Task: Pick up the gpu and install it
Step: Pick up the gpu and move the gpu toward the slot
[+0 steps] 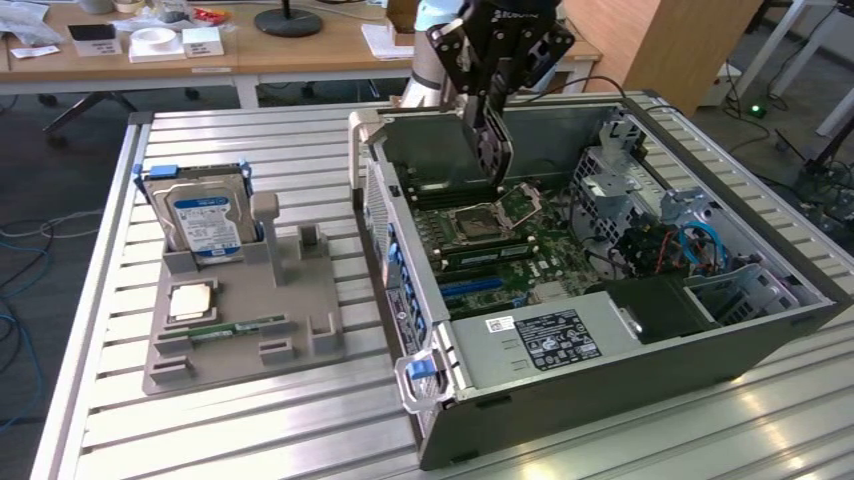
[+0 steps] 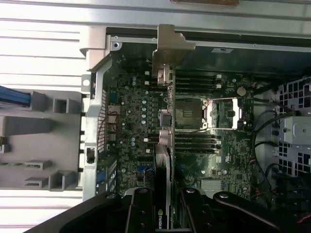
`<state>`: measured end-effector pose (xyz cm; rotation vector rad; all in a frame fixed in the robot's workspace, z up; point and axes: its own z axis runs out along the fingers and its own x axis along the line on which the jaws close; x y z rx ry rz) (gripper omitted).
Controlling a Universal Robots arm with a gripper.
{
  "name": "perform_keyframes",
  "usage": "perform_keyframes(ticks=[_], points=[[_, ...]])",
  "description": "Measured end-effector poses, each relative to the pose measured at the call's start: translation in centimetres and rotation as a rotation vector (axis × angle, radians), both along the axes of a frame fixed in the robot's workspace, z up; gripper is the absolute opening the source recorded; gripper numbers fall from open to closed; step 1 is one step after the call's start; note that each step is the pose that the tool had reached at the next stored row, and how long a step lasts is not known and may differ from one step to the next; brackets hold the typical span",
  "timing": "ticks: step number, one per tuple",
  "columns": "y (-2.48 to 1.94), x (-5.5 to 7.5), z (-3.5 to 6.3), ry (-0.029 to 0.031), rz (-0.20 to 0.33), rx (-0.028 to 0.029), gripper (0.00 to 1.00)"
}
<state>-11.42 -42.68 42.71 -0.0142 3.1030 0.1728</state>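
Observation:
My gripper (image 1: 490,92) hangs over the open computer case (image 1: 747,330), shut on the gpu (image 1: 491,148). The card hangs edge-down above the green motherboard (image 1: 494,255), near the CPU socket (image 1: 474,222). In the wrist view the gpu (image 2: 165,111) runs edge-on away from my black fingers (image 2: 141,213), its silver bracket (image 2: 171,46) at the far end near the case's rear wall. The card sits above the board, not touching it as far as I can tell.
A grey parts holder (image 1: 247,330) stands on the exterior view's left, carrying a hard drive with a blue-white label (image 1: 203,220), a CPU (image 1: 190,300) and a narrow RAM stick (image 1: 240,328). Drive cages and cables (image 1: 667,240) fill the case's right side. A slatted aluminium table (image 1: 267,430) lies underneath.

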Motion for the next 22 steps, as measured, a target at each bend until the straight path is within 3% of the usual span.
perform_keyframes(ticks=[22], points=[[0.00, 3.9, 0.00, 0.0000, 0.003, 0.0097, 0.26]])
